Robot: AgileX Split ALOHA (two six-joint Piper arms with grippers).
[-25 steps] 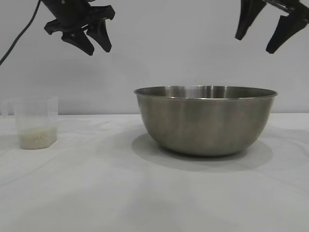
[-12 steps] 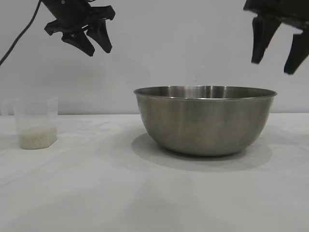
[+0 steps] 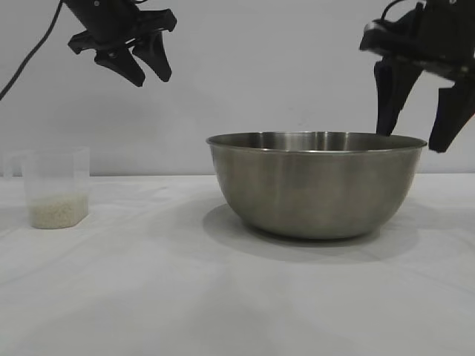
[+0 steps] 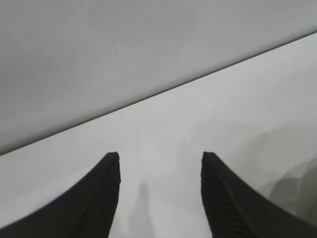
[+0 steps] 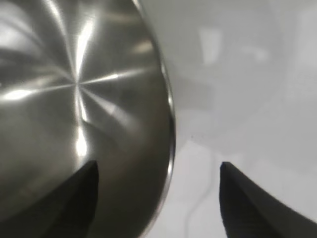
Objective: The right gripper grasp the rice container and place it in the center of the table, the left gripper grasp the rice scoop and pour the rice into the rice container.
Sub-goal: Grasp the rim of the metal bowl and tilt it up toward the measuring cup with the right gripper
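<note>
While open, right end effector point(image 3: 414, 141) rim-straddling.

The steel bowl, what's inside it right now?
The right wrist view shows the rice container holding only bare shiny metal, no rice. One finger of the open right gripper covers part of the inner wall. The rice sits in the rice scoop.

Soft, even, bright light falls from above. The bowl point(image 3: 315, 185) throws a faint shadow on the tabletop point(image 3: 223, 297) toward lower left (edges diffuse). Streaky glare marks its inside in the right wrist view, where the near fingers point(image 5: 64, 203) blur.
</note>
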